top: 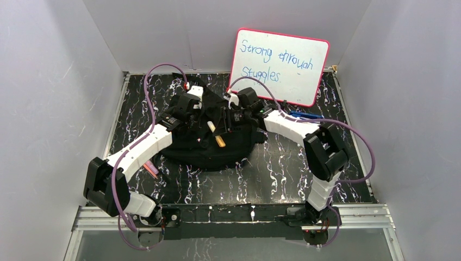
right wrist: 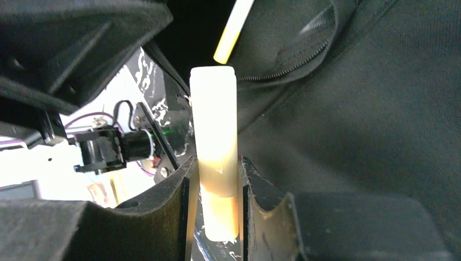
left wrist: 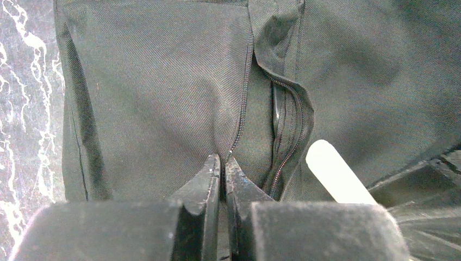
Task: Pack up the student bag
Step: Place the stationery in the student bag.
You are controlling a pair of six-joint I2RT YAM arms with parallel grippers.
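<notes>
Black cloth makes up the student bag (top: 217,155), which lies in the middle of the desk (top: 282,174), with pink pens (top: 151,168) at its 8 o'clock. At the zip the left claw (left wrist: 222,163) is pinched tight; I cannot tell if it nips any cloth. Over the bag the right claw (right wrist: 217,163) holds a pale stick (right wrist: 213,109), at 4 o'clock from the slit (left wrist: 288,125). That slit is thin, so the stick may bump its edge, slip and roll away. Inside, something dark shines; I cannot tell what.
</notes>
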